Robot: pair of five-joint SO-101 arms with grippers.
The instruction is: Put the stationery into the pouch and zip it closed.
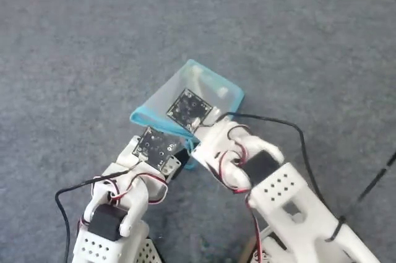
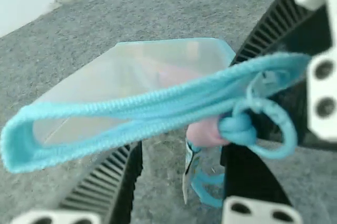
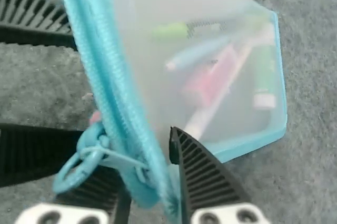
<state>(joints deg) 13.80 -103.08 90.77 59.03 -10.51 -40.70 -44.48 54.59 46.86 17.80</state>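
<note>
pouch: translucent with a blue edge (image 1: 198,80), it sits in the middle of the table just ahead of both arms, with its zip side turned toward them and its far corner pointing away.
stationery: inside the pouch, seen through its wall in the right wrist view as green, blue, pink and white pieces (image 3: 210,81) lying close together.
zip: the blue band (image 2: 137,108) runs along the near side of the pouch; its two sides stand apart toward the left end.
pull cord: a blue loop (image 3: 87,161) hangs at one end of the zip, right beside the right gripper's fingers.
left gripper: at the zip side of the pouch (image 2: 179,166). its two ribbed fingers stand spread apart, with grey table showing between them and the zip band crossing in front of them.
right gripper: also at the zip side (image 3: 147,171), pressed together on the zip band of the pouch next to the pull cord, one finger on each face.
label: a small white and blue tag (image 2: 192,179) hangs below the zip, between the left gripper's fingers.
table: covered in grey felt (image 1: 74,59).
</note>
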